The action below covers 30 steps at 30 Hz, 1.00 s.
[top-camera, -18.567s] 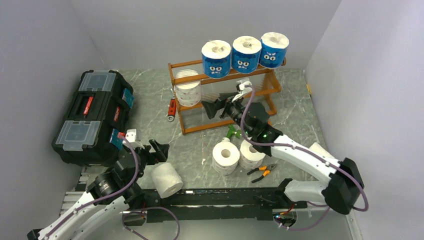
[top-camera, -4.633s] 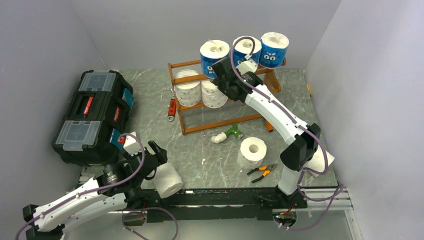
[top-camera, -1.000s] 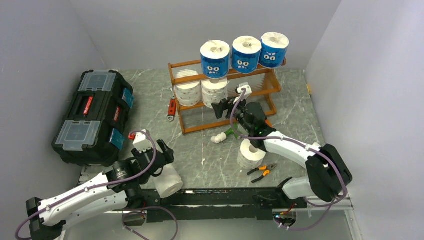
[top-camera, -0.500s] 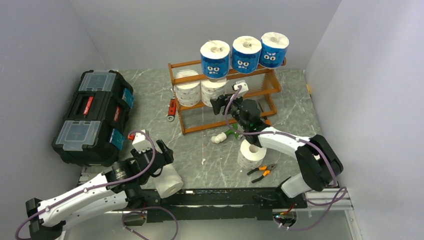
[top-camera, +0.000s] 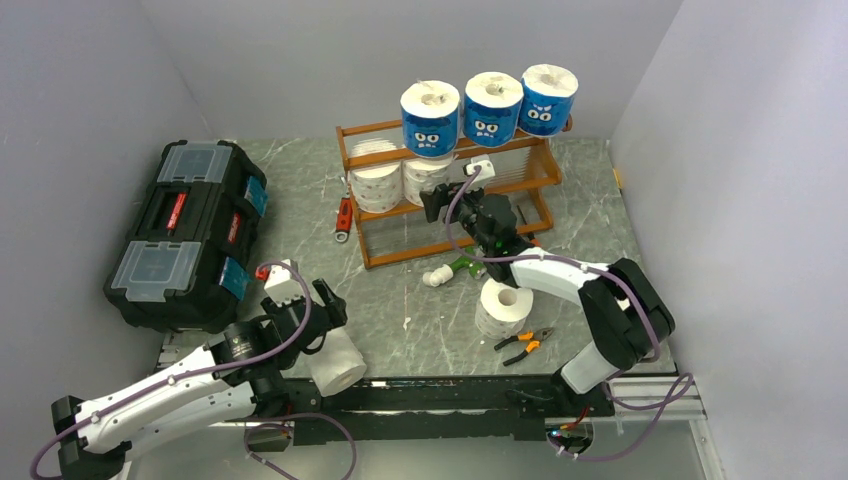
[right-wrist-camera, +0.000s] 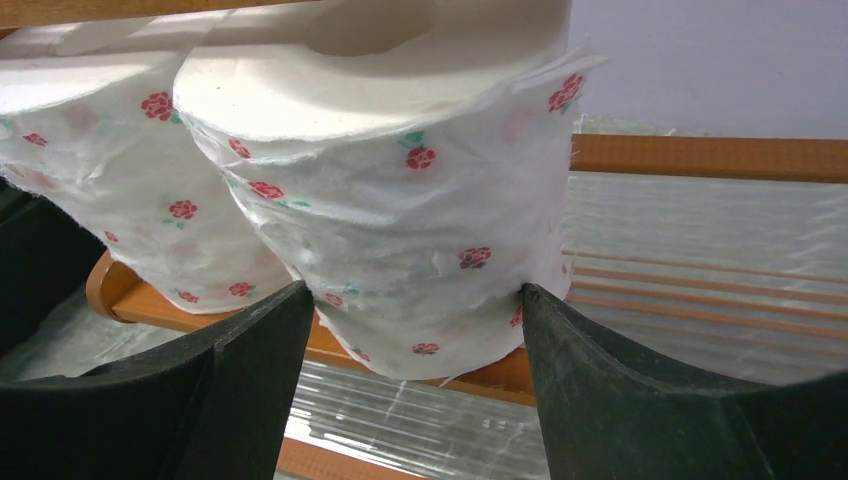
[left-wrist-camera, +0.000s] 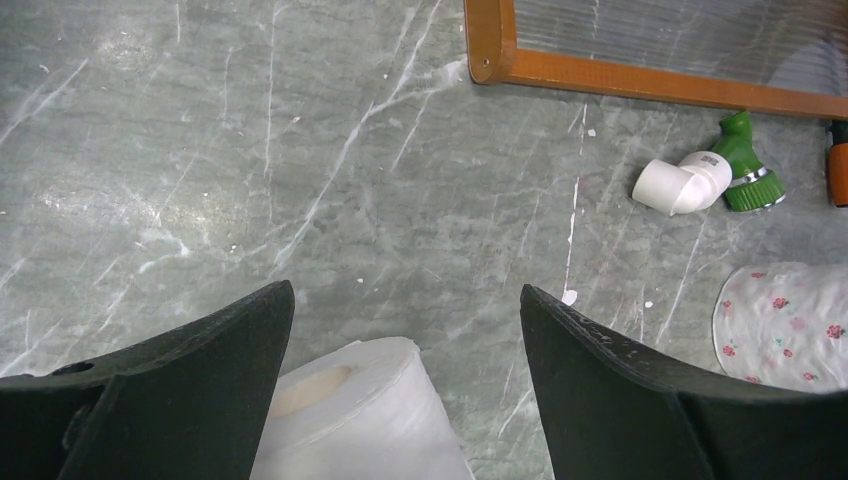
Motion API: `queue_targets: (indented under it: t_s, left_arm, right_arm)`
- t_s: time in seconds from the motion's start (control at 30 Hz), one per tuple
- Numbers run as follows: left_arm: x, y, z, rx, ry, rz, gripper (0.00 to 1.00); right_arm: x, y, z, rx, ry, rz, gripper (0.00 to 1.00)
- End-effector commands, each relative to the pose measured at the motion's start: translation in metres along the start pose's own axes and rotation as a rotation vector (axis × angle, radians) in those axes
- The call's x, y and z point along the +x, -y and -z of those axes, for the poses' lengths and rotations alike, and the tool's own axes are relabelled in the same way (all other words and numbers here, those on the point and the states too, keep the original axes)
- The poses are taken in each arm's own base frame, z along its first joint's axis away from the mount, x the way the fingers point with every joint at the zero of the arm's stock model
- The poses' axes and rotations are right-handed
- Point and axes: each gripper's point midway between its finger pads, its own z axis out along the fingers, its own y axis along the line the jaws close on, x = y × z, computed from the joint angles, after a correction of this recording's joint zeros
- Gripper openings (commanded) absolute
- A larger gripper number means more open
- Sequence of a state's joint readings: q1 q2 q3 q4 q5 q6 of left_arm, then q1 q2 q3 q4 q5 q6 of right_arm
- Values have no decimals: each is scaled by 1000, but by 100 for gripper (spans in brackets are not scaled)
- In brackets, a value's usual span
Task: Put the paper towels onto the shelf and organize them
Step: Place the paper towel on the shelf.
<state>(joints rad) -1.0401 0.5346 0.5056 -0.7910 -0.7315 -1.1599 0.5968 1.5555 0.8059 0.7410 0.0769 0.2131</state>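
The shelf (top-camera: 520, 175) holds three blue-wrapped paper towels (top-camera: 432, 118) on its top tier and two white floral rolls (top-camera: 376, 185) on the middle tier. My right gripper (top-camera: 433, 205) is closed on the right-hand floral roll (right-wrist-camera: 400, 200), which stands on the middle rail (right-wrist-camera: 700, 158). My left gripper (top-camera: 318, 312) is open above a plain white roll (left-wrist-camera: 350, 420) that lies on its side near the front edge. Another floral roll (top-camera: 503, 305) stands upright on the table.
A black toolbox (top-camera: 185, 230) sits at the left. A green-and-white tool (top-camera: 452, 270) lies in front of the shelf and shows in the left wrist view (left-wrist-camera: 710, 180). Pliers (top-camera: 525, 342) lie by the standing roll. A red wrench (top-camera: 343, 218) lies left of the shelf.
My right gripper has moved down and in toward the shelf, until its fingers flank the right-hand white roll. The left arm has hardly moved.
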Motion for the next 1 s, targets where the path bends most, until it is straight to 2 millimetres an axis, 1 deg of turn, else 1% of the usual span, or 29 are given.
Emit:
queue_targets:
  t_s: [0.0,0.3,0.73,0.97]
  left_arm:
    - [-6,1,0,-6,22,-7,90]
    - [-2,4,-2,-7,6,-14,90]
    - [0,5,-2,-5,-1,-13,90]
    - [1,5,-3,-6,-6,-16,90]
  right_arm:
    - [-22,1,-10,7,75,-14,77]
    - [-21,0,-16,2,81,-28,77]
    - [-14,-5,-18,-24,68,-46,77]
    - [-13,-6,-20,-32,61,-47,77]
